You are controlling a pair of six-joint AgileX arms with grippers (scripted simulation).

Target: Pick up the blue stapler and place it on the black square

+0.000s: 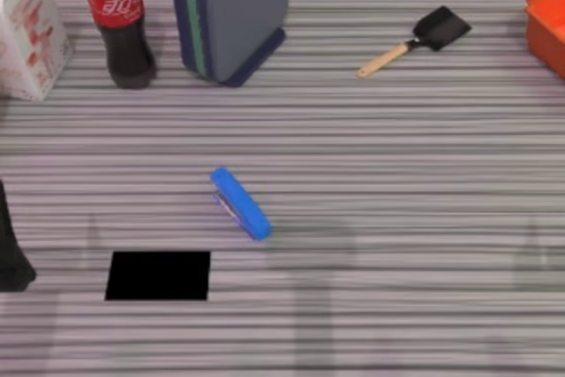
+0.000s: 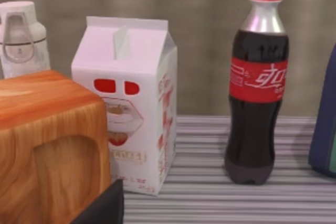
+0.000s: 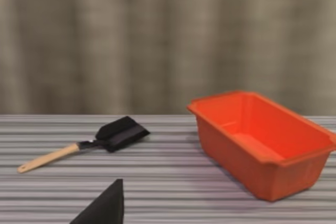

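Nearest the top camera: black square [image 1: 158, 275], flat on the striped bench [image 1: 397, 174], toward the left side, bare.
Blue stapler [image 1: 240, 203]: lies free on the bench just beyond and to the right of the square, near it but not touching, long axis diagonal. Nothing holds it.
Left arm: dark part at the top view's left edge [image 1: 11, 253], beside the square; pincer state cannot be told. Its wrist view faces a wooden block [image 2: 50, 145], milk carton [image 2: 131, 103] and cola bottle [image 2: 257, 82].
Right arm: not seen from above; its wrist view faces a black-headed brush [image 3: 86, 142] and an orange bin [image 3: 262, 142]; pincer state cannot be told.
Step in hand, as judged: reaching for the stapler; pick not begun.
Method advised: use the left arm, being nearer. Turn the pincer across the stapler's narrow width, matching its diagonal. Descend at mid-length and close there, so that it lifts level. Carry it a short way toward the square and set it down centred.
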